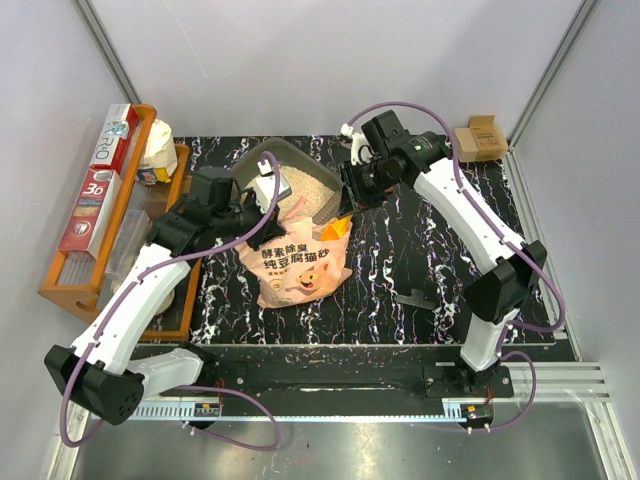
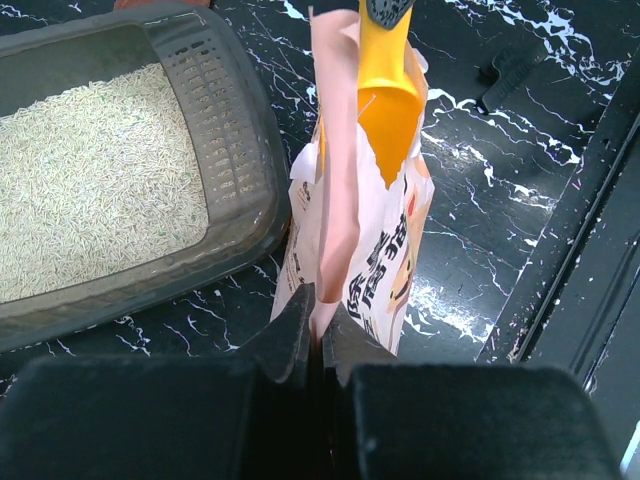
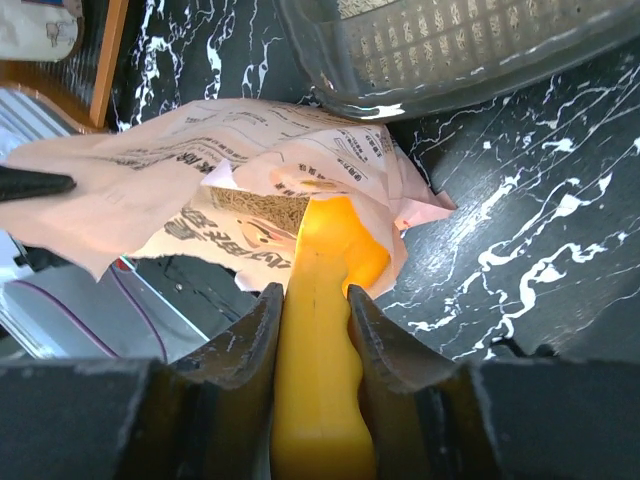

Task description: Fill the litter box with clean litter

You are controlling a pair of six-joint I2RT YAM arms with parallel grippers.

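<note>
The pink bag (image 1: 300,265) reads "纯豆腐猫砂"; the box (image 1: 98,180) on the rack (image 1: 62,290) shows "RIO" and "3D"

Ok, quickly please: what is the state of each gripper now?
Left gripper: closed, holding the edge of the pink bag.
Right gripper: closed, holding the handle of the yellow scoop.

Tip of scoop (image 3: 318,330) hidden inside bag (image 3: 130,180) mouth; litter box (image 3: 480,50) cut off by top edge.
</note>
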